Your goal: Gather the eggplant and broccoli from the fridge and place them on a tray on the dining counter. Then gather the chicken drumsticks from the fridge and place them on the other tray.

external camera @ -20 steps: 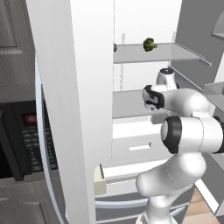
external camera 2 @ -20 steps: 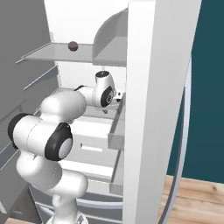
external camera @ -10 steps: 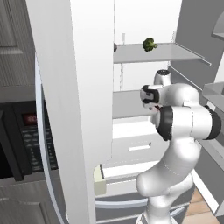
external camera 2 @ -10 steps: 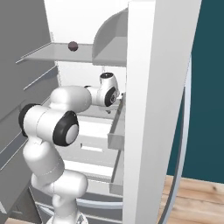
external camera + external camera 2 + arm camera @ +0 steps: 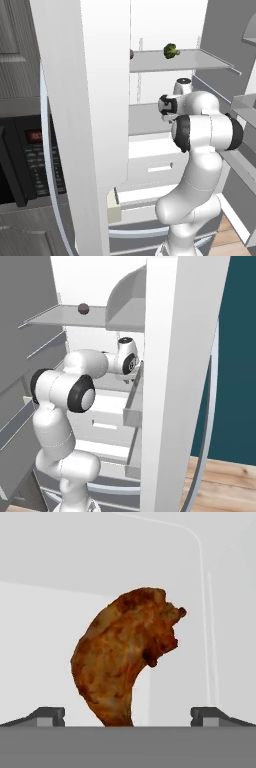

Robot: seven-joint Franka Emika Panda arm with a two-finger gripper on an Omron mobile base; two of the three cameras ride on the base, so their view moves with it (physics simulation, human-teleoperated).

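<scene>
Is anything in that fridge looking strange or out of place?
Nothing is spilled or broken. The chicken drumstick lies on its side on the shelf, right between the open gripper tips. The broccoli sits normally on the upper shelf.

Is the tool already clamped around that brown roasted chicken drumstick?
No, the tool stands wide open, its two dark fingertips far apart on either side of the brown roasted chicken drumstick.

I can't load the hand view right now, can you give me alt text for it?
A browned chicken drumstick lies flat, dead centre and close, against the white fridge interior. The open claw has a dark fingertip low on either side of the meat, neither touching it.
</scene>
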